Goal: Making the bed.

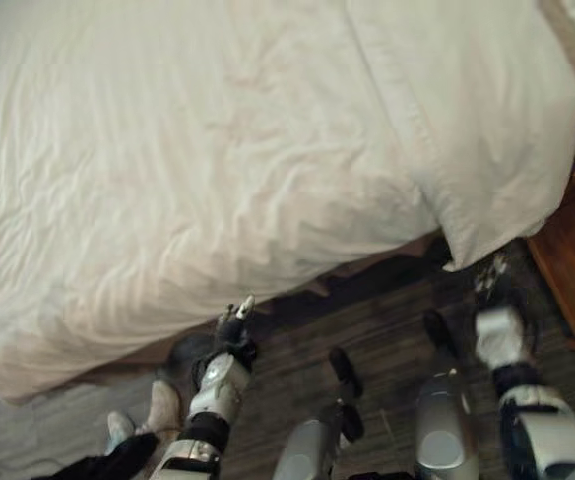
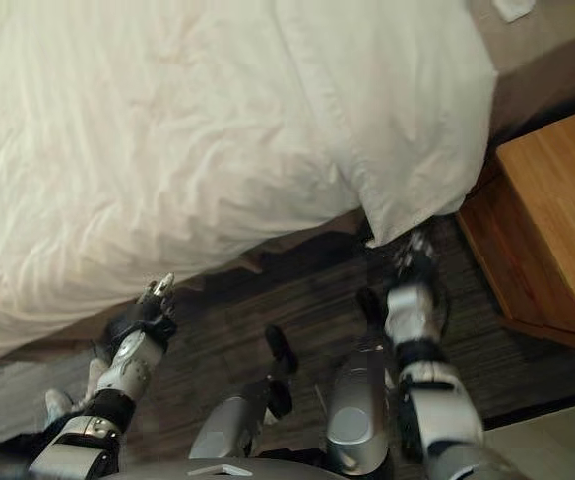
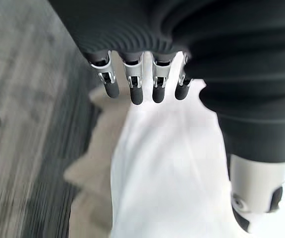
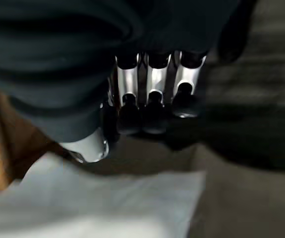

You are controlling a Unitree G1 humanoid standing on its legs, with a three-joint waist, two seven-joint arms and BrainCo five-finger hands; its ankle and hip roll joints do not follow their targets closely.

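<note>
A white duvet [image 1: 197,150] covers the bed, wrinkled, and its side hangs over the near edge. One corner [image 1: 477,230] droops toward the dark floor at the right. My left hand [image 1: 235,325] is low beside the bed's edge with straight fingers [image 3: 135,91] holding nothing; white cloth [image 3: 167,163] lies just past them. My right hand [image 2: 412,262] is right under the drooping corner, fingers [image 4: 154,111] curled nearly shut and apart from the cloth [image 4: 107,203].
A wooden nightstand [image 2: 552,220] stands close to the right of my right hand. A person's light shoes [image 1: 157,408] are on the floor by my left arm. Dark plank floor [image 1: 377,320] runs along the bed.
</note>
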